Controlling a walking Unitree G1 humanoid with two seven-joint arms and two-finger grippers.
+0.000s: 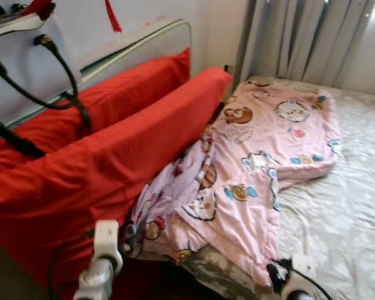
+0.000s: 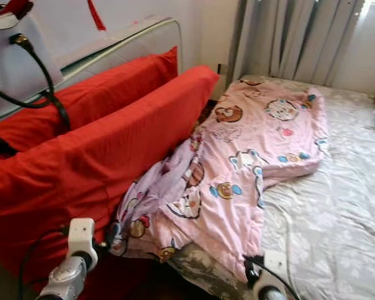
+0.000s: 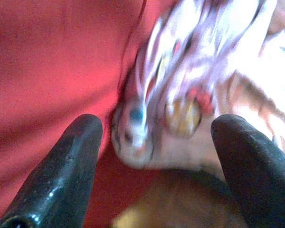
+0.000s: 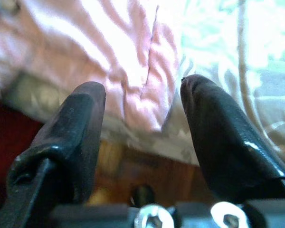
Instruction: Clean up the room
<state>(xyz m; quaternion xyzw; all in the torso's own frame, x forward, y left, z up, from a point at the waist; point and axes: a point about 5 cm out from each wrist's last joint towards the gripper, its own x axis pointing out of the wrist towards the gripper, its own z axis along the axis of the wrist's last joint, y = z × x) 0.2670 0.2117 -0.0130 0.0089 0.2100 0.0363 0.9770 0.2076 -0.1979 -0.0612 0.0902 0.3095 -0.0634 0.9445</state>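
Blanket pink, cartoon-printed, crumpled against red pillow; left pincer, right pincer fingers apart.

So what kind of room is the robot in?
Most likely a bedroom. There is a bed with a pale wrinkled sheet, a rumpled pink cartoon-print blanket spread over it, two big red pillows leaning by the headboard, and grey curtains behind.

both arms reach forward low, left gripper and right gripper with fingers spread apart.
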